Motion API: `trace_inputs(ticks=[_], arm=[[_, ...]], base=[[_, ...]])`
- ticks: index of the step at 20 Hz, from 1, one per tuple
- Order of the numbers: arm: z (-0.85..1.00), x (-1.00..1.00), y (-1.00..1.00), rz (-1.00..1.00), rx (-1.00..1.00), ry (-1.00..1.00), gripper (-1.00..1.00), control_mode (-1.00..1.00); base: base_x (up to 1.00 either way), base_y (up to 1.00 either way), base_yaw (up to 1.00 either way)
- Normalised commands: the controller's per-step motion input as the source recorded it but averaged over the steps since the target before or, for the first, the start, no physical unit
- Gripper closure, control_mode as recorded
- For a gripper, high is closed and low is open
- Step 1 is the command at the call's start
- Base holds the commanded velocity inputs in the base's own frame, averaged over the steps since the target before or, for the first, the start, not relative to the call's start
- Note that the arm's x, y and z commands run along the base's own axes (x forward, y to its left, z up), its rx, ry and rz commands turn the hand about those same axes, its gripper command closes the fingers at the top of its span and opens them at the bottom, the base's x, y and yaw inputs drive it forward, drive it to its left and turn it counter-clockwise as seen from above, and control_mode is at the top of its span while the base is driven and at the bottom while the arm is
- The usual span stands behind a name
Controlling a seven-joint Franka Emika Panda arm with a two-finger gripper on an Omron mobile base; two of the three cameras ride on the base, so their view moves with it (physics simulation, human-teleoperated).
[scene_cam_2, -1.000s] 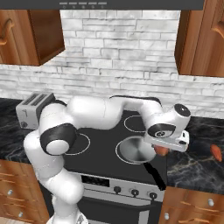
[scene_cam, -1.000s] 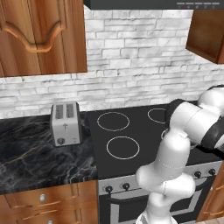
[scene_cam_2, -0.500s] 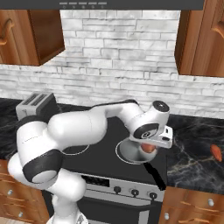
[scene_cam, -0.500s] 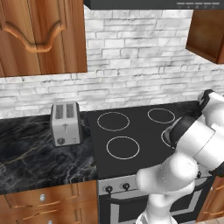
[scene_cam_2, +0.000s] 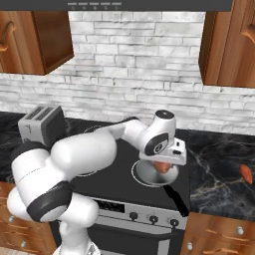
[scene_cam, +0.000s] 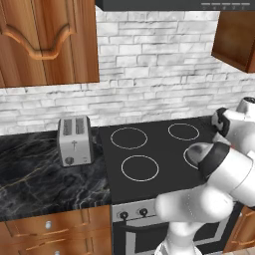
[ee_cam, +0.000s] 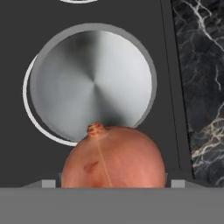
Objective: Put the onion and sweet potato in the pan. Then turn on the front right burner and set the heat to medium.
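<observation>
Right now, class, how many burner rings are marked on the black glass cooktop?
4. The back left ring, front left ring and back right ring lie bare. The front right burner sits under the pan, its edge peeking out.

We note two base cameras facing the cooktop [scene_cam: 149, 149] from behind-left and behind-right, sharing it, while the hand camera looks closely down onto the pan [ee_cam: 92, 87].

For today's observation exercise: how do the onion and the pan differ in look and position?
The onion is a rounded orange-brown bulb; the pan is flat, shallow, silver-grey metal. The onion is held up in the hand; the pan rests on the cooktop. Both have round outlines.
</observation>
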Motion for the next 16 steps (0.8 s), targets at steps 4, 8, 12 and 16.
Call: trace_inputs(ticks=[4,8,12,16], arm=[[0.00,0.60,0.10,-0.04,-0.03,0.16,1.00,-1.00],[-0.09,0.69,0.01,0.00,0.00,0.10,1.00,-1.00],[-0.21,0.37,-0.08,-0.01,0.00,0.11,1.00,-1.00],[-0.26,0.18,-0.14,-0.02,0.03,0.04,1.00,-1.00]], base=[[0.00,0.00,0.00],[0.00,0.00,0.00],[0.00,0.00,0.00],[0.00,0.00,0.00]])
